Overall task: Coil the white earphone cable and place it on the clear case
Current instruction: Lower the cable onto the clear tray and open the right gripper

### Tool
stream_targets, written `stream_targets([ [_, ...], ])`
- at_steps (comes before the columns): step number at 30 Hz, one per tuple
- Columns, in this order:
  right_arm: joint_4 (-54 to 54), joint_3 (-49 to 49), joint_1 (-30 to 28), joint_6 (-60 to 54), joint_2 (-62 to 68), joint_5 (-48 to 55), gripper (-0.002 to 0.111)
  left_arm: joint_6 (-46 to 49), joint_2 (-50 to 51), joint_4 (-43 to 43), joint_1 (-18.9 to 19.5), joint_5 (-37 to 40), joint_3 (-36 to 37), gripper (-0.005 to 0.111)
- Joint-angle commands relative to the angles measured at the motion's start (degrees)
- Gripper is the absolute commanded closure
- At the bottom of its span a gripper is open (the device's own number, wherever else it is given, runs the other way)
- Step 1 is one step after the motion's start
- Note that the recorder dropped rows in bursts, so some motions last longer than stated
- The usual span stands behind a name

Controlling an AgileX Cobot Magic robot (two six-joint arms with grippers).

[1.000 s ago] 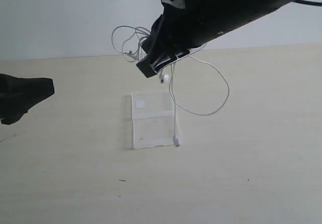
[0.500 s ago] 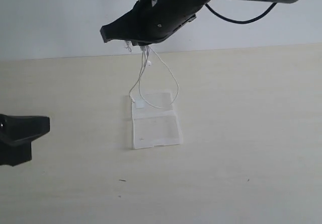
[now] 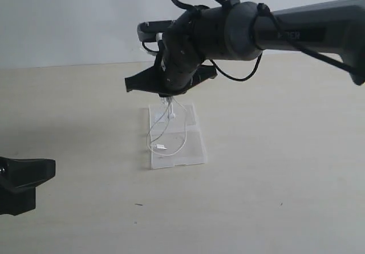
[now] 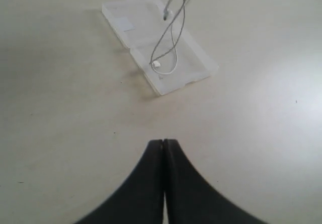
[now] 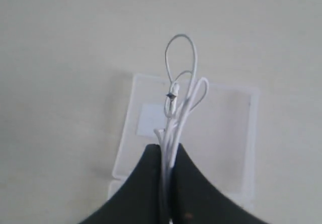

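The clear case point(image 3: 194, 151) lies open and flat on the table, its white square mark on the far half point(image 5: 151, 119). My right gripper point(image 3: 168, 97) hangs just above that far half, shut on a bunch of strands of the white earphone cable point(image 5: 173, 133). Loops of the cable point(image 3: 169, 140) dangle from the jaws onto the case, and a small white end piece point(image 4: 156, 63) rests on the near half. My left gripper point(image 4: 164, 142) is shut with nothing in it, low over the table at the near left point(image 3: 25, 177), well apart from the case point(image 4: 193, 63).
The pale wooden table point(image 3: 285, 197) stretches all round the case. A light wall point(image 3: 68, 20) rises behind it. The right arm's black body point(image 3: 296, 34) reaches in from the upper right.
My right gripper has swung down and over the case with the cable, whose loops now rest on the case. The left gripper has drifted lower in the exterior view.
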Motion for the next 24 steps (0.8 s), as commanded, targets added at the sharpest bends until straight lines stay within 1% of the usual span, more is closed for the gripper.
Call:
stream_targets([
  [1, 1.78, -0.43, -0.08, -1.33, 0.59, 6.19, 0.108, -0.43, -0.15, -0.09, 0.08, -0.15, 0.26, 0.107],
  [5, 6.89, -0.43, -0.08, -7.9, 0.73, 7.74, 0.108, -0.43, -0.15, -0.09, 0.08, 0.52, 0.26, 0.107],
  [10, 7.13, -0.72, -0.2, -10.11, 2.09, 5.73, 0.108, -0.43, -0.15, -0.09, 0.08, -0.39, 0.26, 0.107],
  [13, 8.0, -2.99, -1.12, -10.12, 4.02, 7.91, 0.108, -0.43, -0.15, -0.2, 0.08, -0.63, 0.26, 0.107],
  [15, 13.69, -6.79, -2.86, -14.9, 6.37, 10.9, 0.108, -0.68, -0.15, -0.2, 0.08, -1.11, 0.26, 0.107],
  [16, 20.42, -9.5, -3.94, -20.34, 7.9, 13.56, 0.108, -0.69, -0.15, -0.2, 0.08, -1.72, 0.26, 0.107],
  [18, 24.9, -13.26, -4.89, -23.38, 9.75, 17.67, 0.108, -0.69, -0.15, -0.3, 0.08, -1.85, 0.26, 0.107],
  [19, 24.9, -14.26, -4.9, -23.85, 9.93, 18.53, 0.108, -0.69, -0.15, -0.3, 0.08, -1.85, 0.26, 0.107],
  [20, 24.47, -16.28, -4.9, -25.14, 10.34, 20.11, 0.101, -0.69, -0.15, -0.3, 0.08, -1.85, 0.26, 0.107],
  [21, 24.61, -17.06, -4.9, -25.65, 10.46, 20.62, 0.097, -0.69, -0.15, -0.3, 0.08, -1.85, 0.26, 0.107],
  [22, 24.61, -18.6, -4.9, -25.64, 10.46, 22.45, 0.085, -0.69, -0.15, -0.3, 0.08, -1.85, 0.26, 0.107],
  [24, 24.24, -20.41, -4.9, -25.24, 10.46, 25.47, 0.067, -0.69, -0.15, -0.19, 0.08, -2.12, 0.26, 0.107],
])
